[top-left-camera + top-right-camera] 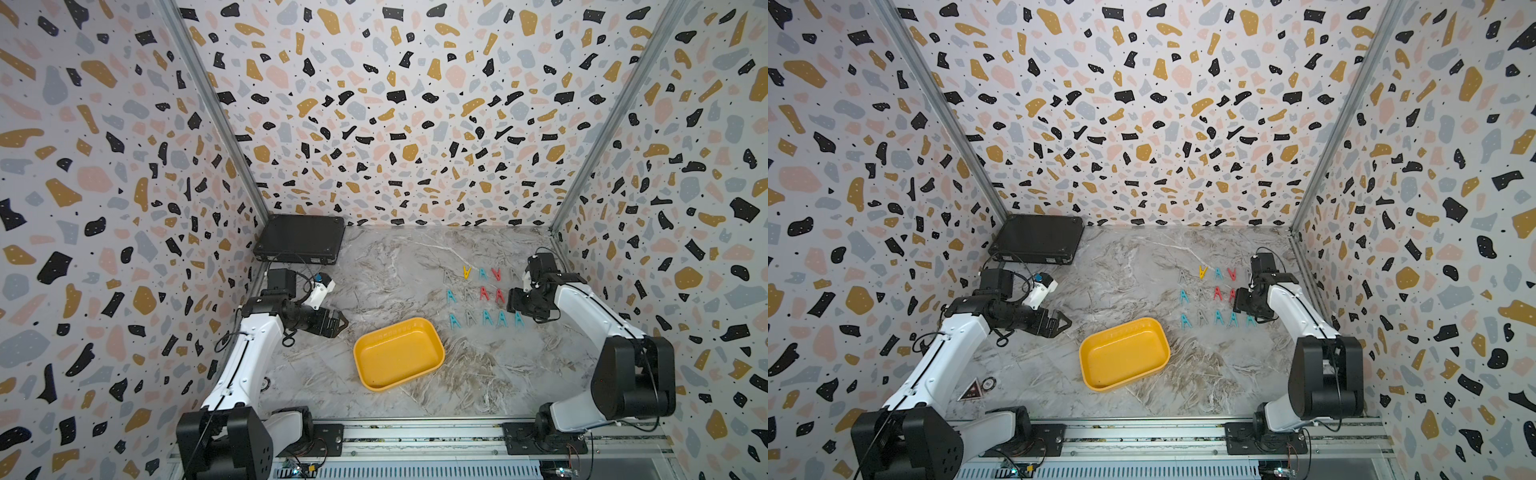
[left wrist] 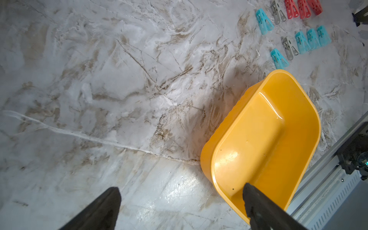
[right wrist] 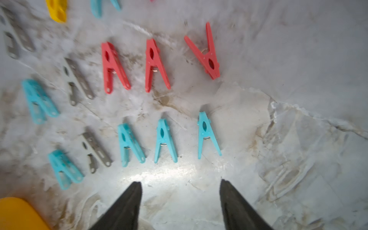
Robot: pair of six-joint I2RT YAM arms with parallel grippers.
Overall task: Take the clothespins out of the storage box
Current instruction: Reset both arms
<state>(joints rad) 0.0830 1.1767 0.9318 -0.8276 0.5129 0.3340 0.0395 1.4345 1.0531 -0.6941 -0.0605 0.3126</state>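
The yellow storage box (image 1: pixel 399 353) (image 1: pixel 1124 353) lies near the middle of the marble table, and nothing shows inside it. Several clothespins lie in rows on the table to its back right: teal ones (image 1: pixel 486 316), red ones (image 1: pixel 484 293), grey ones, and a yellow one (image 1: pixel 467 272). My right gripper (image 3: pixel 180 182) hangs open and holds nothing, just short of the end teal clothespin (image 3: pixel 206 135). It sits at the right end of the rows (image 1: pixel 519 305). My left gripper (image 2: pixel 181 186) stands wide open left of the box (image 2: pixel 264 139), in both top views (image 1: pixel 341 322) (image 1: pixel 1066 322).
A flat black hard case (image 1: pixel 301 243) lies at the back left corner. An aluminium rail (image 1: pixel 415 432) with both arm bases runs along the front edge. Patterned walls close in the left, right and back sides.
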